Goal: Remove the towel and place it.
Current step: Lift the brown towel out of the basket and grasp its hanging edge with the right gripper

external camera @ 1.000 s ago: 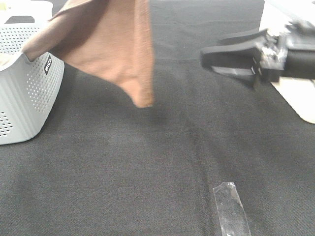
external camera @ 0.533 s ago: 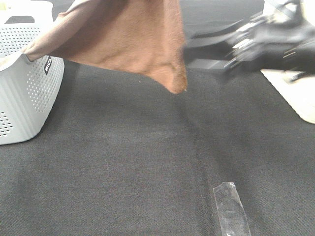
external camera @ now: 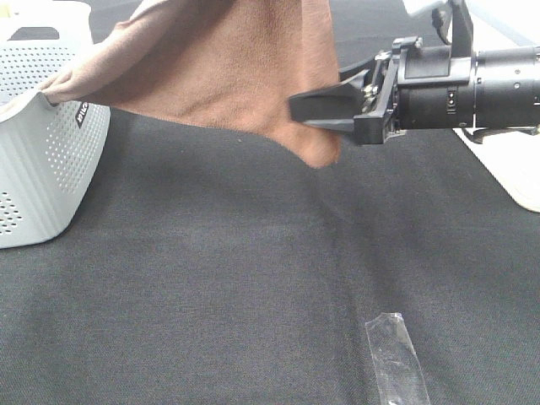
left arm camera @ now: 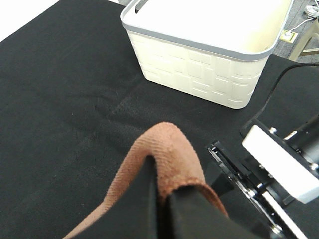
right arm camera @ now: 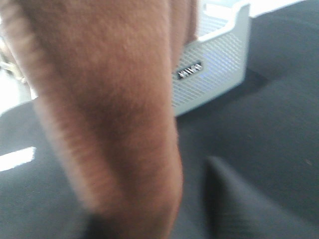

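Note:
The reddish-brown towel [external camera: 228, 76] hangs from above the top edge of the exterior high view, one end still draped over the grey basket [external camera: 42, 160] at the left. Its lowest corner dangles above the black table. My left gripper [left arm camera: 162, 191] is shut on a fold of the towel [left arm camera: 167, 144]; it is out of the exterior high view. My right gripper [external camera: 314, 110] reaches in from the right, open, its fingers at the towel's hanging corner. The right wrist view shows the blurred towel [right arm camera: 109, 109] close in front and one dark finger [right arm camera: 224, 199] beside it.
A strip of clear tape [external camera: 395, 359] lies on the black cloth at the front. A cream basket [external camera: 515, 169] sits at the right edge, beyond the right arm [left arm camera: 279, 164]. The grey basket also shows in the right wrist view [right arm camera: 214, 64].
The towel's hanging corner has swung to the right and spread wider. My right gripper has moved left, from well clear of the towel to its lower corner.

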`<act>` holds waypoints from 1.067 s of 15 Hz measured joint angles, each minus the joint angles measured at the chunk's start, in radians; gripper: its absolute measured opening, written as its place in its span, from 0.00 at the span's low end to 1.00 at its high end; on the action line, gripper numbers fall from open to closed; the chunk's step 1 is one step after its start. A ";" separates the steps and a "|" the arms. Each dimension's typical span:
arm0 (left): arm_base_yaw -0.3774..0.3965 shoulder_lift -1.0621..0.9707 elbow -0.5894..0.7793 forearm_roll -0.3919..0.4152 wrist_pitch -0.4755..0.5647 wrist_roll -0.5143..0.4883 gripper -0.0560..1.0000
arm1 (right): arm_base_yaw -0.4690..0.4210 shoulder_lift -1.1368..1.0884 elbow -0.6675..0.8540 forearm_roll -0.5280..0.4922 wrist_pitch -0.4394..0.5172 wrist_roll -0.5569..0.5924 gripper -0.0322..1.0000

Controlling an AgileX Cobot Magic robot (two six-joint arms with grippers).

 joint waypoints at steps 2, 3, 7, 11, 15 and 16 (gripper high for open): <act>0.000 0.000 0.000 -0.003 0.000 -0.009 0.05 | 0.000 0.000 0.000 0.000 -0.041 0.033 0.11; 0.000 0.000 0.000 -0.003 0.004 -0.010 0.05 | 0.000 0.000 0.000 0.000 -0.040 0.046 0.04; 0.000 0.000 0.000 -0.003 0.030 -0.012 0.05 | 0.000 0.000 0.000 -0.004 0.000 0.163 0.04; 0.000 0.000 0.000 0.069 0.017 0.018 0.05 | 0.000 -0.123 -0.057 -0.304 -0.091 0.606 0.04; 0.000 0.003 0.000 0.148 -0.052 0.033 0.05 | 0.000 -0.234 -0.366 -1.079 -0.066 1.265 0.04; 0.000 0.003 0.000 0.196 -0.068 0.046 0.05 | 0.000 -0.224 -0.483 -1.272 -0.021 1.382 0.04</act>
